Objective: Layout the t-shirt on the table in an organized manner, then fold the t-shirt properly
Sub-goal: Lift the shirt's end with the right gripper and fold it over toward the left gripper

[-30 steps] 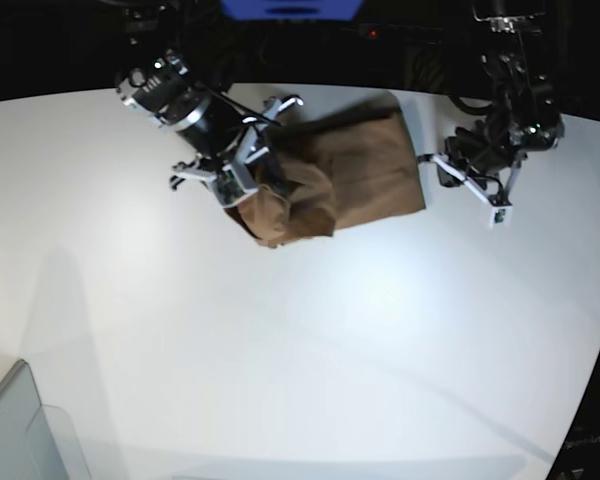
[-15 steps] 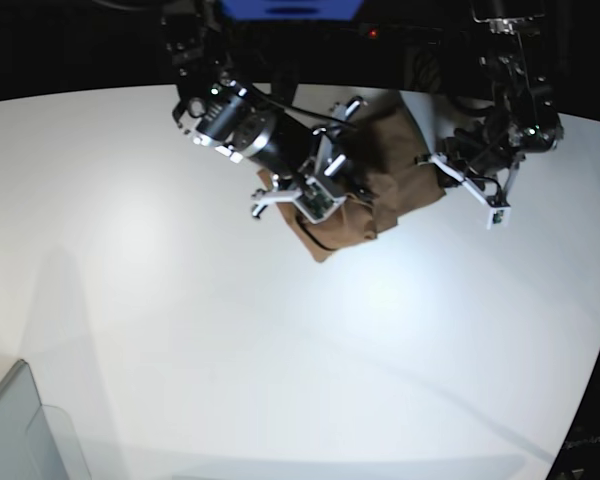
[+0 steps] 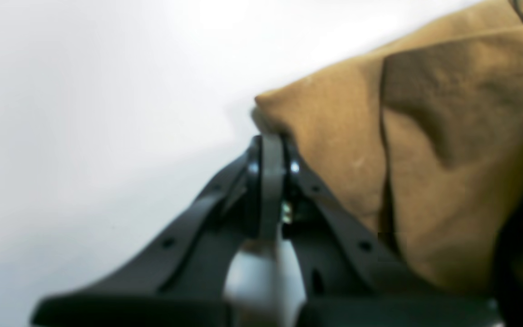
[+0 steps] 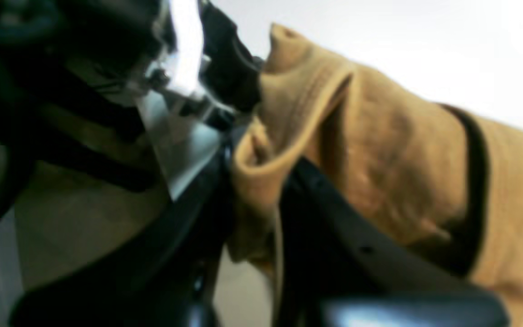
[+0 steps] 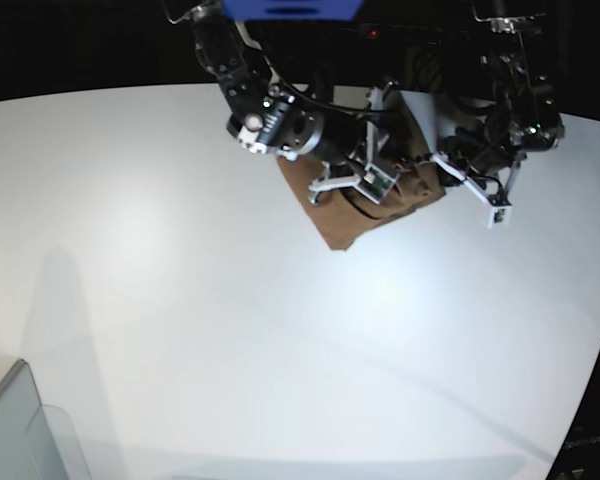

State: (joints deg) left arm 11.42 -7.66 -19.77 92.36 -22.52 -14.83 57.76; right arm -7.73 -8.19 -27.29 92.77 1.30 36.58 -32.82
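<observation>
Tan shirt [image 5: 380, 205] lies bunched at the far edge of our white counter [image 5: 230, 330]. Right of its centre, our right fingers [image 4: 252, 150] pinch a thick fold of cloth. At the shirt's right corner, our left fingers [image 3: 268, 145] press together on the edge. We should carry the fold across evenly, keeping the corner pinned.

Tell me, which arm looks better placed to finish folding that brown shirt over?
Probably the right arm. Its claw is shut on a bunched fold of the tan-brown cloth t-shirt and sits above the shirt. The left claw pinches only the shirt's corner at the edge.
</observation>
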